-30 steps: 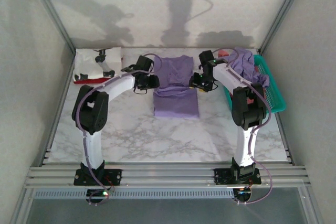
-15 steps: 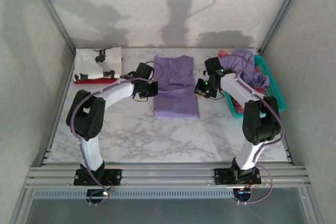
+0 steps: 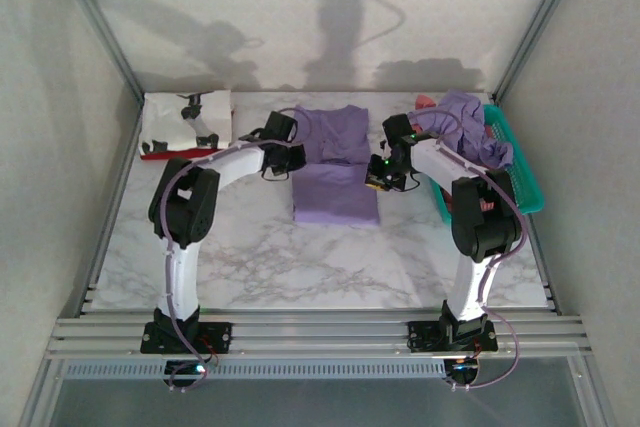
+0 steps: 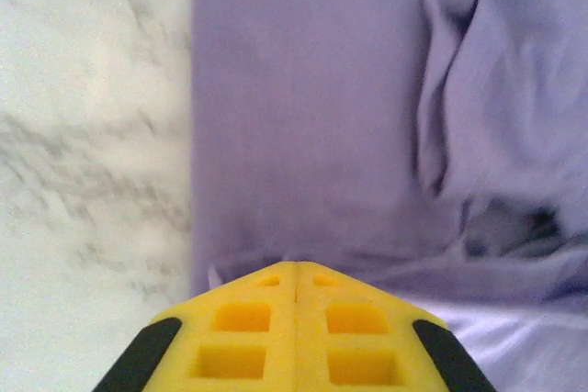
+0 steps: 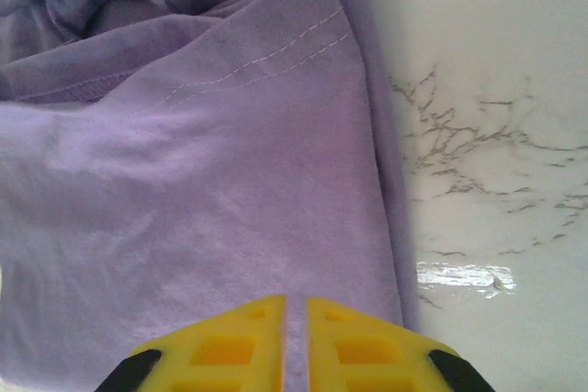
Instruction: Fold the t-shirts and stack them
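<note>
Both grippers are just above the lavender t-shirt (image 3: 336, 197), which lies mid-far on the marble table (image 3: 250, 257). The left gripper (image 4: 294, 268) is empty near its left edge, jaws together. The right gripper (image 5: 296, 305) is empty near its right edge, jaws almost touching.

Between left claw (image 3: 288, 159) and right claw (image 3: 378, 175): flat lavender t-shirt (image 3: 335, 187), near half folded double, neither side edge pinched. Well left of left claw: white printed t-shirt (image 3: 185, 119) folded atop red t-shirt (image 3: 165, 154). Beyond right claw, rightward: crumpled lavender t-shirt (image 3: 465, 119), heaped
</note>
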`<state>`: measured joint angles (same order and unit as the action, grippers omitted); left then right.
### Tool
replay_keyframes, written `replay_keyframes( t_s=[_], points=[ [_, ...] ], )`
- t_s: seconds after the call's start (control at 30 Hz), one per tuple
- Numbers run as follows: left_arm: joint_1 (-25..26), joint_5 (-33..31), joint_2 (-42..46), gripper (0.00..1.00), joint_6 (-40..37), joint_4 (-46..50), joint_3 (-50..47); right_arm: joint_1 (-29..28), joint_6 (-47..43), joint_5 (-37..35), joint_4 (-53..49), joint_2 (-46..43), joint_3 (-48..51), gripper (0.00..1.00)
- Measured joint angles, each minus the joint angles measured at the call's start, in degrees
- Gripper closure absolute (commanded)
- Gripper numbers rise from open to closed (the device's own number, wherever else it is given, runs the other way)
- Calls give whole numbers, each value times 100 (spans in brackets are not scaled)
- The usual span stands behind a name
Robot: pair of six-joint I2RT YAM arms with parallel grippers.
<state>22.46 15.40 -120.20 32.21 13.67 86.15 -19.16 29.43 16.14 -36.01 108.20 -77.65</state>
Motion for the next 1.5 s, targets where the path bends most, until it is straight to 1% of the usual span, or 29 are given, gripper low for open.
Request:
replay_keyframes(
  t_s=[0.13, 0.2, 0.27, 0.33, 0.5, 0.6, 0.77, 0.97, 1.07, 1.27, 1.4, 1.5],
  points=[
    [-83, -44, 33, 95, 256, -352, 188, -61, 39, 15, 68, -162, 238, 86],
    [-35, -48, 105, 96, 278, -367, 136, -103, 68, 24, 83, -256, 367, 86],
    [68, -87, 201, 98, 251, -315, 31, -142, 131, 57, 103, -315, 461, 86],
    [262, -229, 313, 100, 195, -188, -118, -201, 173, 63, 129, -321, 511, 88],
    [931, -551, 614, 100, 101, 31, -706, -439, 326, 61, 289, -321, 710, 90],
    [1132, -623, 673, 100, 105, 31, -1047, -544, 433, 61, 363, -306, 807, 90],
    [1158, -804, 673, 100, 129, 7, -1414, -601, 518, 48, 455, -160, 916, 92],
    [1185, -927, 953, 100, 310, -472, -2004, -817, 647, 109, 621, -140, 1250, 92],
    [1272, -1078, 1071, 100, 415, -535, -2192, -960, 717, 131, 822, -339, 1552, 92],
    [1637, -1300, 1390, 100, 678, -581, -2627, -1209, 922, 127, 1016, -1010, 2404, 92],
    [1928, -1340, 1735, 100, 944, -645, -3075, -1469, 1200, 98, 1248, -1738, 3224, 90],
    [2328, -1508, 1967, 100, 1226, -645, -3366, -1694, 1436, 35, 1176, -2444, 3842, 89]
  ],
)
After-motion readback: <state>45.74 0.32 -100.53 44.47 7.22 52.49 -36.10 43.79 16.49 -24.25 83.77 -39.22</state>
